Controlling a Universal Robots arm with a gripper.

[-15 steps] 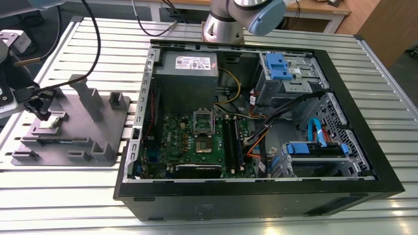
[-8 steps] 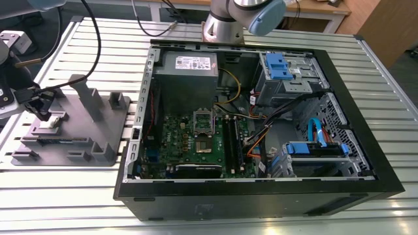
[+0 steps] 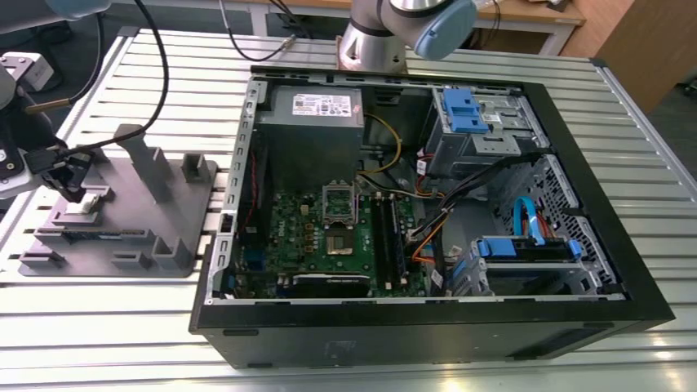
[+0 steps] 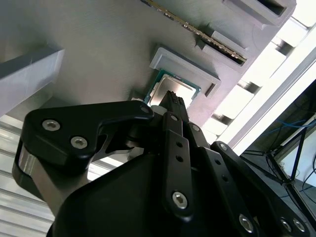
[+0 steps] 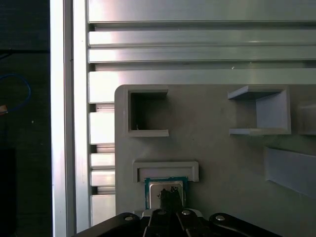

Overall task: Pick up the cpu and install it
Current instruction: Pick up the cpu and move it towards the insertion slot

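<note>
1. Step: pickup, judged early. The small square cpu with silvery lid and green rim (image 5: pixel 153 193) lies flat in its pocket on the grey plastic fixture tray (image 5: pixel 222 163).
2. Black gripper (image 5: pixel 170 195) has its tips drawn together, right over the lid and not around its edges; contact unclear.
3. Open black computer case (image 3: pixel 436 343) sits well apart, its motherboard socket (image 3: pixel 339 204) empty.
4. Judged need: a secure hold on the chip and a level lift.
</note>
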